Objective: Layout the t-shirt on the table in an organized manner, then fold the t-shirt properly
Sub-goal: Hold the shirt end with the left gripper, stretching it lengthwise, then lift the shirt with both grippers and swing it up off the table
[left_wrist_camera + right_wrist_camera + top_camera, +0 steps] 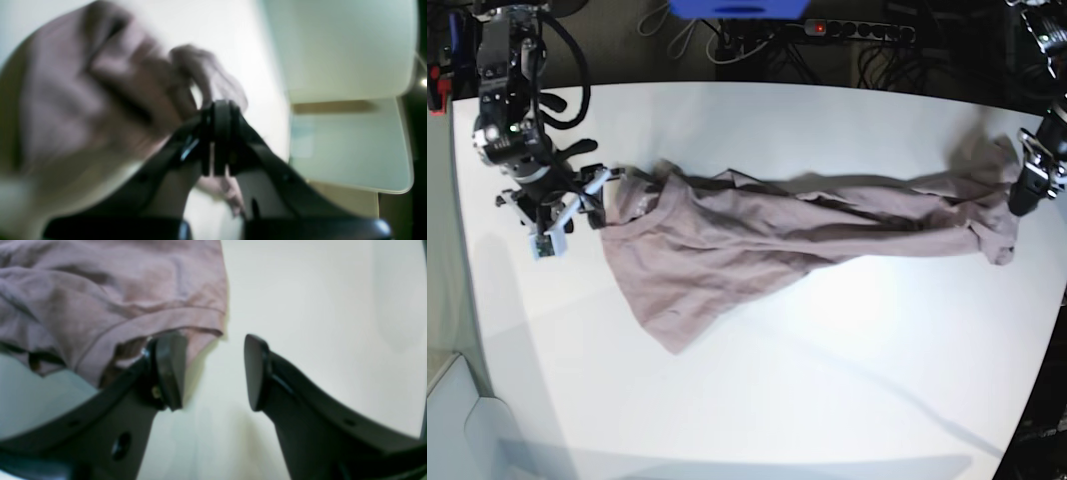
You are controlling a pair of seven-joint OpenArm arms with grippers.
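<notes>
My left gripper (218, 133) clamped tight on one end of the t-shirt (757, 235) at the table (827, 380) edge, cloth stretched in a long band across the white top, my right gripper (213, 371) raised beside the opposite end, jaws apart, holding nothing

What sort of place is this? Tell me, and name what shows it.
Probably a robotics lab or workshop, not a home. A bare white table carries only a mauve t-shirt stretched between two robot arms, and a power strip and tangled cables lie behind it.
</notes>
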